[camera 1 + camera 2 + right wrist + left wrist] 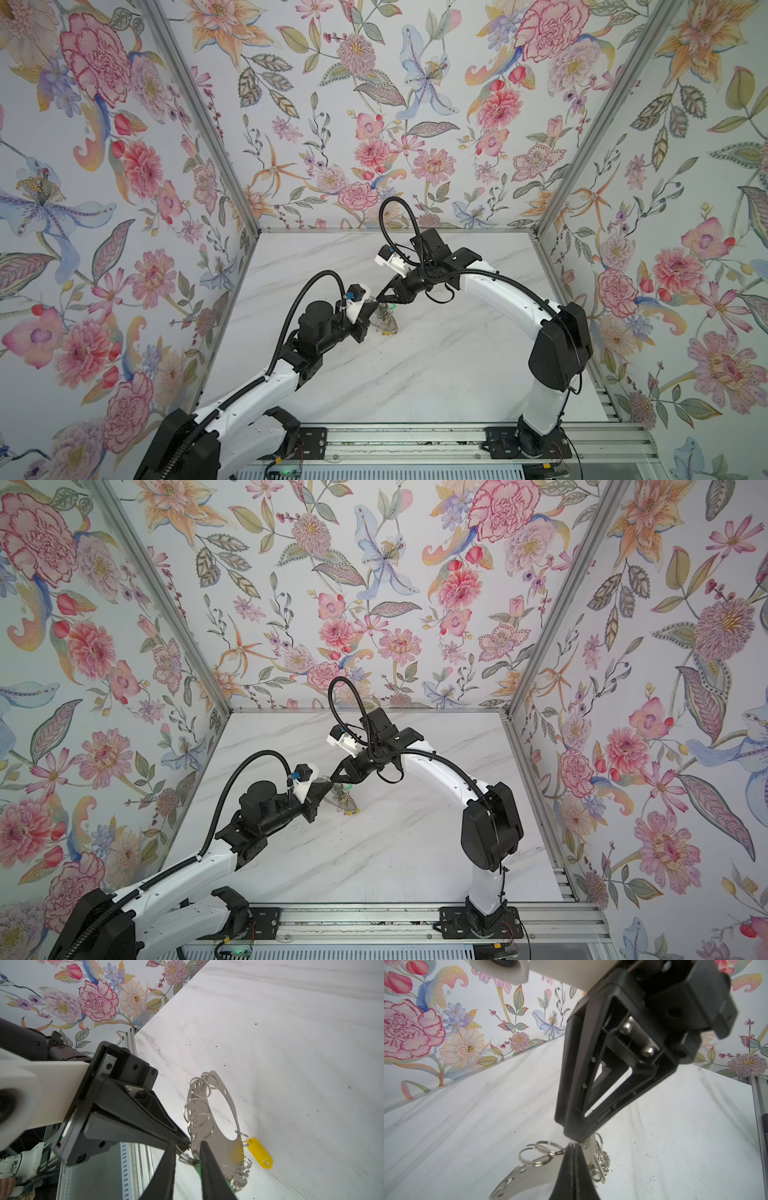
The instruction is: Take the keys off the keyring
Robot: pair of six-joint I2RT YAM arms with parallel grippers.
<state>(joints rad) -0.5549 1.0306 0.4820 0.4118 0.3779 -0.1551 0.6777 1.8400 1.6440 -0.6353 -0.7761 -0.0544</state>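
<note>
Working near the middle of the white bench (415,374), well away from every edge and corner. Gripping with the left claw (573,1152), pressed tight together on the outer rim of the keyring (220,1142). Holding that flat grey plate tilted, low end pointing toward the front edge; cannot tell whether touching the bench or not. Hovering right beside with the right claw (187,1147), spread a little, not squeezing anything yet. Showing many small wire rings (537,1163) along the plate's rim, several of them bare. Framing one of them between the right claw's two fingers (166,1172), one on each side. Hanging by that ring, a green tag (198,1167), mostly hidden. Hanging just beside the plate, a yellow tag (259,1153), hooked to a ring on the rim. Hard to pick out the metal keys themselves: too small and blurred.

Looks like the step of catching one key to take off. Next, most likely: shutting the right claw on the green tag or its key, then pulling and turning gently to slide it round and out of the wire ring. Calls for a firm, steady left grip and careful aim, so as not to grab the plate or a bare ring by mistake.
</note>
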